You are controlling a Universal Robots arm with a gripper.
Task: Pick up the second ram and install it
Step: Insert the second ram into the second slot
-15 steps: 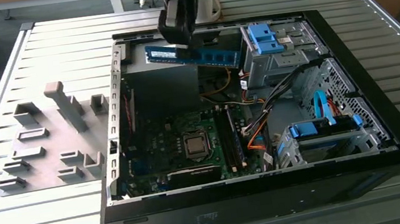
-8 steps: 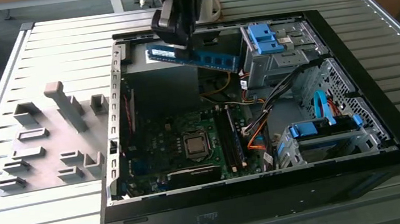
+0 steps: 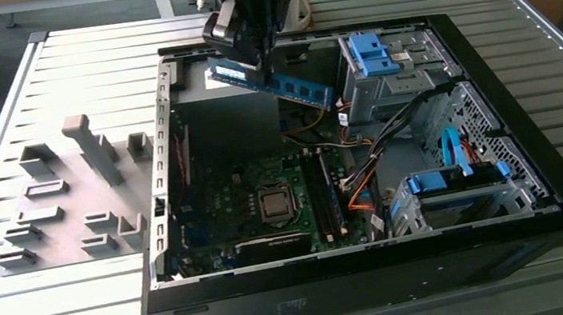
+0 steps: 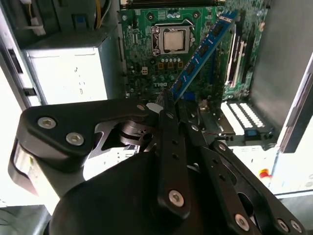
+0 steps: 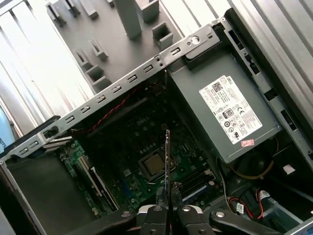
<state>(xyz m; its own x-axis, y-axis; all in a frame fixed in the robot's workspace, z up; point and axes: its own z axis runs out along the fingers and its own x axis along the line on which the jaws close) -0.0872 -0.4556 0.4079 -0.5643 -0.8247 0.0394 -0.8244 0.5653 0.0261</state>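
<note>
A slatted grey metal surface [image 3: 85,310] carries an open black desktop computer case [image 3: 544,198], which lies on its side with the interior facing up and takes up most of the surface toward the exterior view's right. Beside it, near the surface's edge at the exterior view's left, sits a flat grey fixture plate [image 3: 55,153] with upright grey blocks and slots. Inside the case, a grey boxed power supply with a white label [image 5: 230,115] fills one corner, and blue plastic drive caddies [image 3: 381,52] sit along the case's side at the exterior view's right. The green motherboard [image 4: 146,63] covers the case floor, with a square silver processor [image 4: 174,40] near its middle and long dark memory slots [image 3: 320,193] just beside that.

The black multi-link gripper [image 3: 268,70] hangs above the far part of the case — its fingers closed on the second ram [image 3: 284,85], a long thin blue circuit-board stick with black chips. The stick is held in the air, clear of the motherboard and tilted, pinched near its middle in the gripper with a part sticking out on each side of the fingers, as the exterior view shows. In the first wrist view it appears edge-on [image 5: 167,156], a thin line above the processor area.
</note>
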